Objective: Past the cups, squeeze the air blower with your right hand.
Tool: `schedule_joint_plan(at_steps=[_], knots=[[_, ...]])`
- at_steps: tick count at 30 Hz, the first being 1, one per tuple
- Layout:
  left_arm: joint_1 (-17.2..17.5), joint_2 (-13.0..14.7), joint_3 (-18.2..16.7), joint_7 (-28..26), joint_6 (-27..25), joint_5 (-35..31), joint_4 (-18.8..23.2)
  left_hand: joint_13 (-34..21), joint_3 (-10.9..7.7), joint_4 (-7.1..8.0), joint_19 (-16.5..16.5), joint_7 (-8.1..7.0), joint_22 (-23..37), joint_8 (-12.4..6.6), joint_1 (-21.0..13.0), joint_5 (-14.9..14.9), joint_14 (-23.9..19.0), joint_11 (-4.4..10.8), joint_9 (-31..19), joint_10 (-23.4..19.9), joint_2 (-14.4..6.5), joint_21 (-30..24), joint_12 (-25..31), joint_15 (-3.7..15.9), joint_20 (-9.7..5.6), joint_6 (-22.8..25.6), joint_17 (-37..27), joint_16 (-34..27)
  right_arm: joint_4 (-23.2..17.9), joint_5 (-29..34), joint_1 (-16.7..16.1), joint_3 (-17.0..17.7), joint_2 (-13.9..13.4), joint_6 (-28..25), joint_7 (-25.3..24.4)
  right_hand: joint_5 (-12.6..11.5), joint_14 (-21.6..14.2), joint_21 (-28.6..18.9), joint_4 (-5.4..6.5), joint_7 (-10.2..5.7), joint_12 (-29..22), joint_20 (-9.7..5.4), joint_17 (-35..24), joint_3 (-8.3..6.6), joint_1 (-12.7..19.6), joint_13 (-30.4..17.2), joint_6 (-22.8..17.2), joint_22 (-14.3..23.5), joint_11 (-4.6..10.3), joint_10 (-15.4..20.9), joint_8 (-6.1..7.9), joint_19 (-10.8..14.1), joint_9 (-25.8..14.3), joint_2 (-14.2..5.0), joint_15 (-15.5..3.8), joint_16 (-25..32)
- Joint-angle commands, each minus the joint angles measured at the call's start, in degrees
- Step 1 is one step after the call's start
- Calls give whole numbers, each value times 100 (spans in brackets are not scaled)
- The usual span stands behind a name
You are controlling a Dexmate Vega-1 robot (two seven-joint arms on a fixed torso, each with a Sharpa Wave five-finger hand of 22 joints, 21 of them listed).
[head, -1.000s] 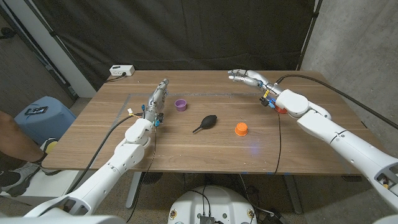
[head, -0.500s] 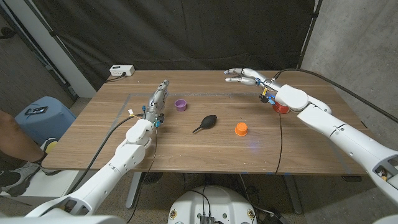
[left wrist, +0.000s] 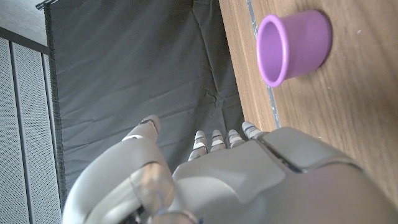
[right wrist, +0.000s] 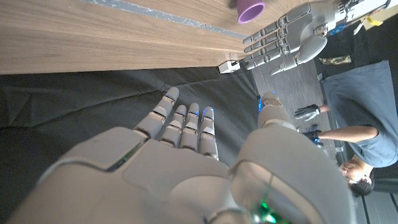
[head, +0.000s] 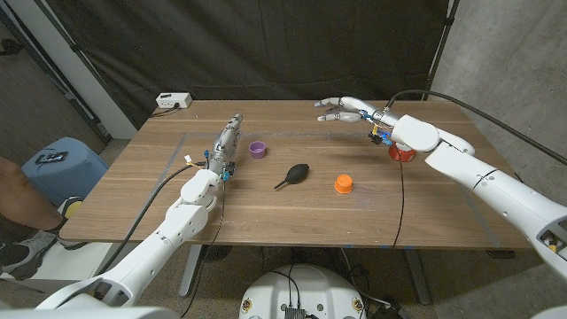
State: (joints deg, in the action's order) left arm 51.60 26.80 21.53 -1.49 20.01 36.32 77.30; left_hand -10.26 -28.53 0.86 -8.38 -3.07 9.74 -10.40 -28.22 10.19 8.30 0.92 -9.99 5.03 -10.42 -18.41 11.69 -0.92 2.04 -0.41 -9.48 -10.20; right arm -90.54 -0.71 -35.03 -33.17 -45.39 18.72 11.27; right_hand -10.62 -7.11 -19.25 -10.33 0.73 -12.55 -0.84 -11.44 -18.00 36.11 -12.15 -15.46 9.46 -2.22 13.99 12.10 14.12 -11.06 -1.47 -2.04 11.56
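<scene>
The black rubber bulb air blower [head: 291,175] lies mid-table between the small purple cup [head: 257,149] and the orange cup [head: 344,183], untouched. The right hand [head: 344,109] hovers beyond them, fingers spread and empty, seemingly detouring around the cups. The left hand [head: 226,142] waits beside the purple cup, fingers straight.
</scene>
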Motion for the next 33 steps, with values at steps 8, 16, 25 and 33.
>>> schedule_joint_plan(at_steps=[8,16,25,33], knots=[[44,-22,7,50,24,58,-24,-25,-7,-46,44,-51,13,-17,34,21,-9,11,-26,-44,-3,45,2,-37,30,41,-7,-3,-593,1663,75,-123,-240,-411,25,-8,-286,3,107,-50,-35,-87,-48,64,-2,-10,-25,38,44,143,1,272,-18,77,-132,157],[89,-9,-2,34,11,73,18,-25,-10,-51,71,-48,13,-19,40,21,-34,10,-26,-66,-3,52,8,-47,31,50,-7,-11,-597,2110,285,-272,-232,-304,189,-30,-236,47,109,-164,-71,-63,-86,99,17,-31,-49,54,153,248,6,266,-19,144,-129,156],[128,-7,-16,-18,-6,81,64,-26,-16,-59,83,-47,14,-22,44,21,-45,16,-26,-90,-6,70,15,-63,33,62,-7,-12,-544,2533,435,-377,-222,-112,247,-64,-267,76,111,-199,-90,-92,-139,113,77,-43,-148,65,217,347,38,323,-21,174,-211,202],[142,-26,-5,-20,-42,110,56,-26,-20,-66,92,-49,15,-23,51,21,-54,8,-27,-105,-5,90,18,-71,34,70,-7,-12,-622,2896,550,-457,-233,-48,393,-87,-282,91,78,-196,-101,-157,-157,98,181,-59,-168,68,225,387,42,368,-22,194,-263,218]])
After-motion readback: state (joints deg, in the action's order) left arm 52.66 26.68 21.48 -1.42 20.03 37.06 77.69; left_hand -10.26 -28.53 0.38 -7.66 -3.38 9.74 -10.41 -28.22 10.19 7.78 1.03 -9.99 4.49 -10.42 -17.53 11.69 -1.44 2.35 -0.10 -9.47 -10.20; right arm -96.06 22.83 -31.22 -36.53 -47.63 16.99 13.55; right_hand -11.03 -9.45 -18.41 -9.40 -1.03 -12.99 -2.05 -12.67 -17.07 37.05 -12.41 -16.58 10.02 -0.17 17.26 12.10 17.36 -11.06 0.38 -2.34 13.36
